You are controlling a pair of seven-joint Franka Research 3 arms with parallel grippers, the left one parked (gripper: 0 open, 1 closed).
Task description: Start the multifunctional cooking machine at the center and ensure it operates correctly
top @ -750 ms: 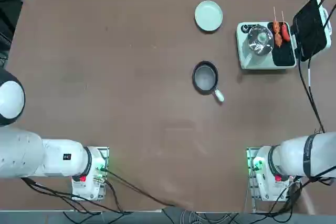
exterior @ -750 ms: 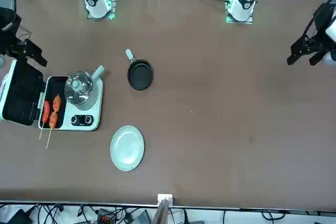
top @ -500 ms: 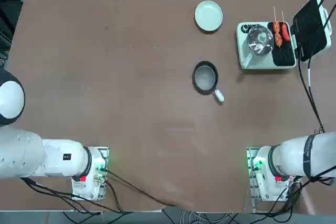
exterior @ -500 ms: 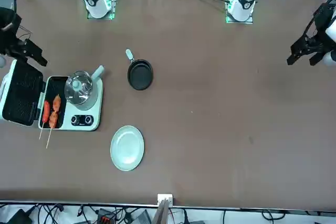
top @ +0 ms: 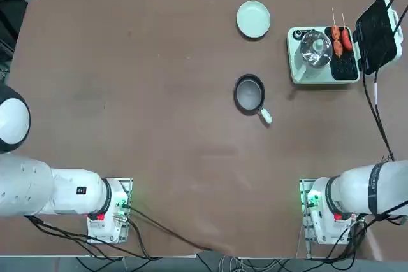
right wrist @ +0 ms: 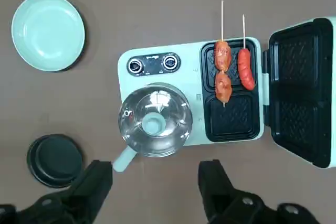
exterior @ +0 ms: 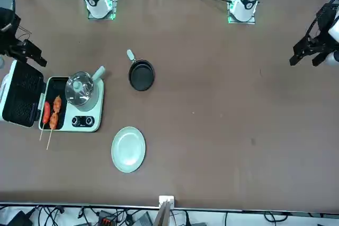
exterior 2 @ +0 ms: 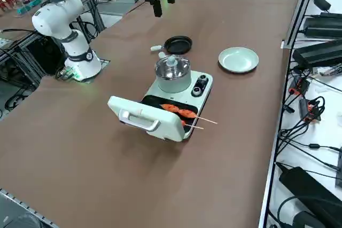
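Note:
The multifunctional cooking machine (top: 322, 55) (exterior: 74, 101) (exterior 2: 179, 92) (right wrist: 189, 93) stands at the table's far right from the robot's side. It is mint green, with a glass-lidded pot (right wrist: 155, 120), two dark knobs (right wrist: 135, 66) and a black grill plate (right wrist: 232, 116) bearing skewered sausages (right wrist: 223, 72). Its hinged lid (right wrist: 302, 90) lies open. My right gripper (right wrist: 156, 169) (exterior: 21, 51) hangs open high above the machine's pot side, touching nothing and with nothing between its fingers.
A small black frying pan (top: 249, 92) (right wrist: 54, 160) sits near the table's middle, left of the machine. A round pale green plate (top: 253, 18) (right wrist: 48, 31) lies farther back. The right arm's own black cables hang above the table by the machine.

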